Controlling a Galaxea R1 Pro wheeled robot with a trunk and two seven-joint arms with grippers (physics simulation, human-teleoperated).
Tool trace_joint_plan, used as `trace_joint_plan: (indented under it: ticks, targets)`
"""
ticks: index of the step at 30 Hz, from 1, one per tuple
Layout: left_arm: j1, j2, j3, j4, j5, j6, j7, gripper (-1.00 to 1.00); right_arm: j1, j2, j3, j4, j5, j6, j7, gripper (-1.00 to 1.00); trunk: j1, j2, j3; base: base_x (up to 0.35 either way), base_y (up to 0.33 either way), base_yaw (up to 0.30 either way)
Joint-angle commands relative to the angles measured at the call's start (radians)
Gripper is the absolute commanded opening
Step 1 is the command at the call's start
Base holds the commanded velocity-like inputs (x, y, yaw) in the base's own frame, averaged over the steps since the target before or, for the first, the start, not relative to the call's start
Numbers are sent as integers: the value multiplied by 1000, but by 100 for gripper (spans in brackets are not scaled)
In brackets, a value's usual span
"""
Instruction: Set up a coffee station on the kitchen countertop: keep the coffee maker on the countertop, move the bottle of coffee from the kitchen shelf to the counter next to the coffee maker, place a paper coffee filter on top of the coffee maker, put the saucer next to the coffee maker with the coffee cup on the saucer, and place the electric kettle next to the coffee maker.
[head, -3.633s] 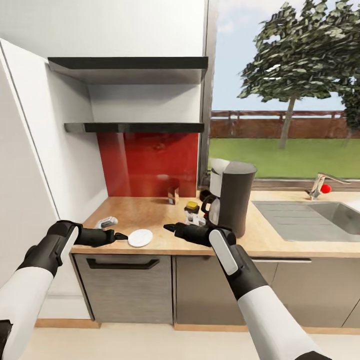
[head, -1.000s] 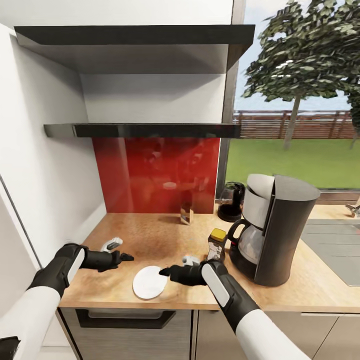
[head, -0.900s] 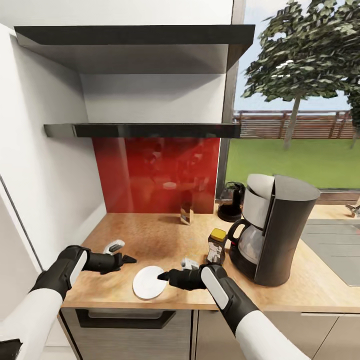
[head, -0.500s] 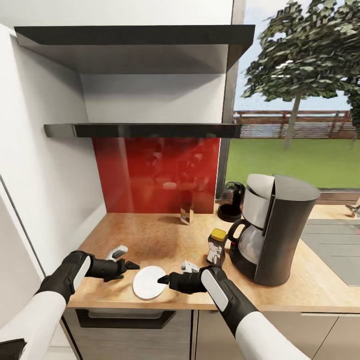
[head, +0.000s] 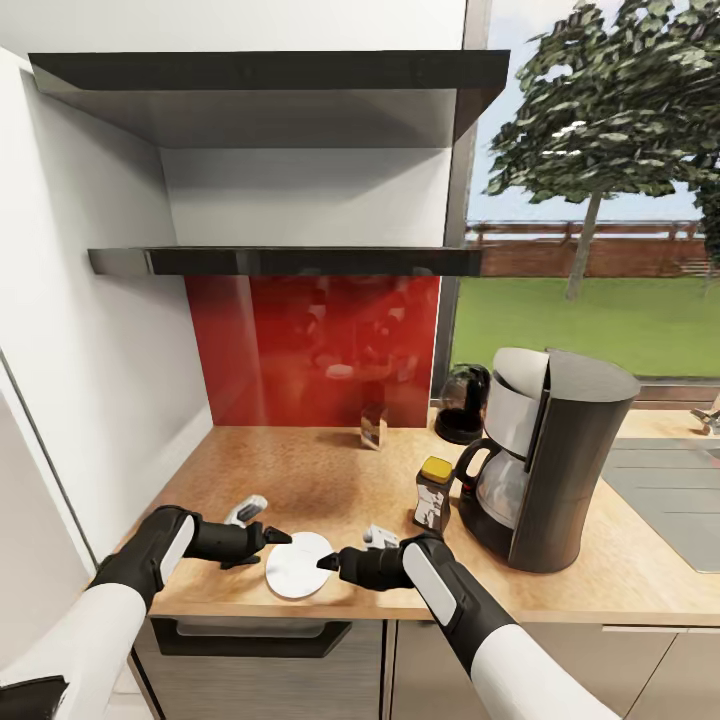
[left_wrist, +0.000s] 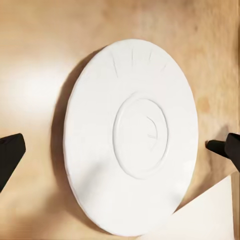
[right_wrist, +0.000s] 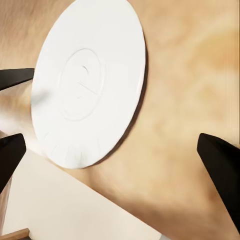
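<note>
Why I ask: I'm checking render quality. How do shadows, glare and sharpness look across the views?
Head view: sharp, the red backsplash glossy with reflections. Left wrist view: the saucer casts a soft shadow along one edge onto the kitchen countertop, with a pale glare patch there. Right wrist view: slightly soft, similar edge shadow.

Bench: light tan wood-grain top above grey cabinet fronts.
Near edge: white saucer lying flat — my right gripper just right of it.
Right: coffee maker, with the bottle of coffee beside it.
Far: dark kettle — by the window.
</note>
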Motion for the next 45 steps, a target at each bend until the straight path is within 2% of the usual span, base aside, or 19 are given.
trace_joint_plan:
  ticks: [1,7,9,15,35,43,45]
  targets:
    - [-1,-3,2,0,5,8,2,100,0,0,2,19,9,5,2,100,0,-1,-2,0,0,0]
    - [-1,-15,3,43,3,5,3,100,0,0,4,20,9,3,4,100,0,-1,-2,0,0,0]
    - [-1,-7,29,49,0,4,4,100,0,0,5,21,9,3,4,100,0,-1,-2,0,0,0]
    - [-1,-7,51,51,-1,2,8,100,0,0,48,20,8,2,3,100,0,-1,-2,0,0,0]
    - [-1,-31,56,51,5,3,9,100,0,0,57,26,8,1,3,100,0,-1,-2,0,0,0]
    - [-1,-32,57,50,5,3,9,100,0,0,56,20,6,0,1,100,0,-1,-2,0,0,0]
    - [-1,-33,57,50,5,3,9,100,0,0,56,21,6,-41,0,100,0,-1,-2,0,0,0]
